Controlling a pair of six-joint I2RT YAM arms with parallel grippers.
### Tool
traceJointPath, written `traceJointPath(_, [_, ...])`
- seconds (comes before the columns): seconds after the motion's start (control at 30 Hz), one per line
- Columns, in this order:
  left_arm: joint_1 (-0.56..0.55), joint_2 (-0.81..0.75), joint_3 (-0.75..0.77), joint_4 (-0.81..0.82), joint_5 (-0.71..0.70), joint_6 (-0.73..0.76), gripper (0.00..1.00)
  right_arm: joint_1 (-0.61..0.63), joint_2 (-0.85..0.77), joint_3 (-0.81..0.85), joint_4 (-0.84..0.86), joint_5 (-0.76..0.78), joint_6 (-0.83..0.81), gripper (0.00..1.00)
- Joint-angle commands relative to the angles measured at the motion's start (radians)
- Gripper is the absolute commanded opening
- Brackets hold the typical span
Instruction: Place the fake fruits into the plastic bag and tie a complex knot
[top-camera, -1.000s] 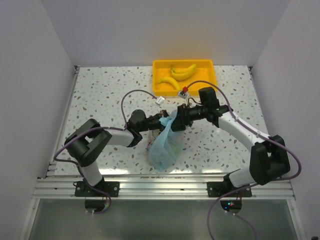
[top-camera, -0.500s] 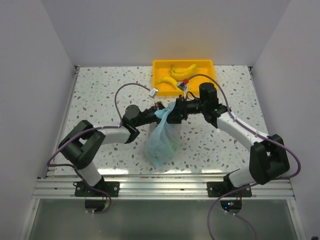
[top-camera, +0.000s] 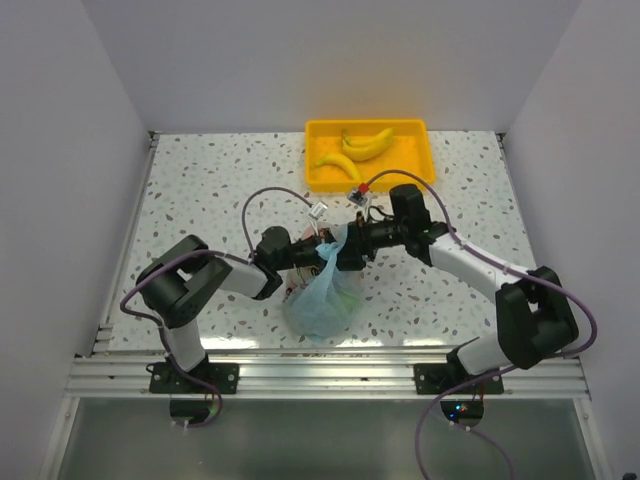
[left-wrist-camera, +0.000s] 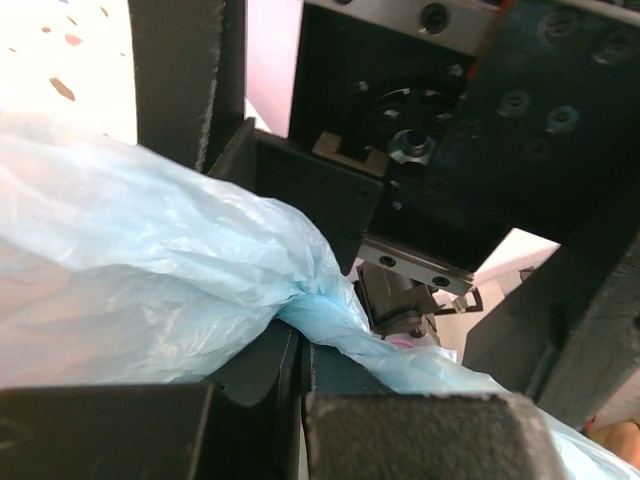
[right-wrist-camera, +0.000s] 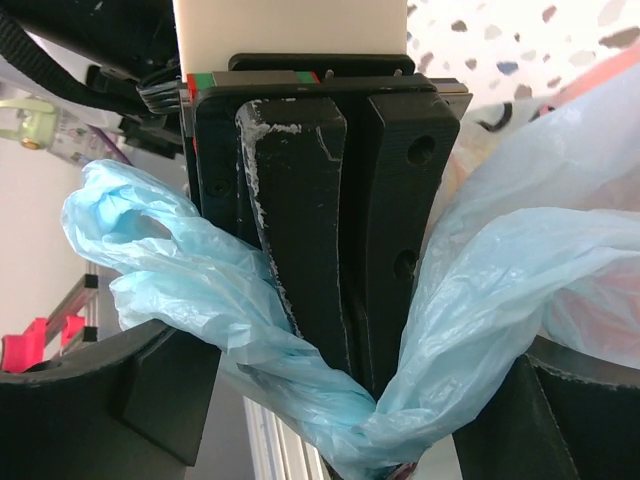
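Desk (top-camera: 200, 200): speckled, arms bolted at the near edge. Yellow tray (top-camera: 428, 170) sat at the far side.

Plastic bag (top-camera: 322, 300) stood on the desk near the front centre, bulging. Coloured shapes showed through the film, but which fruits they were could not be told. Three bananas (top-camera: 368, 143) lay in the tray, not bagged.

Left gripper (top-camera: 316, 247) and right gripper (top-camera: 347, 247) met just above the bag, close beside each other. The right gripper's fingers (right-wrist-camera: 300, 200) were open around gathered film. The left gripper pinched the film where it narrowed to a twist (left-wrist-camera: 322, 305).

Judged step: tying, with the handles gathered and not cinched.

Next move likely needs one gripper to anchor the neck while the other carries its end round and through. Thin film could slip or tear if it is pulled hard.
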Motion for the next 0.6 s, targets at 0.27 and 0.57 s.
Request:
traceJointPath(0.27, [-0.033, -0.022, 0.034, 0.13, -0.03, -0.068, 0.0, 0.004, -0.123, 0.195, -0.548, 0.17, -0.295, 0.99])
traceJointPath(0.57, [-0.03, -0.044, 0.046, 0.135, -0.02, -0.079, 0.0, -0.114, -0.12, 0.351, -0.908, 0.213, -0.449, 0.95])
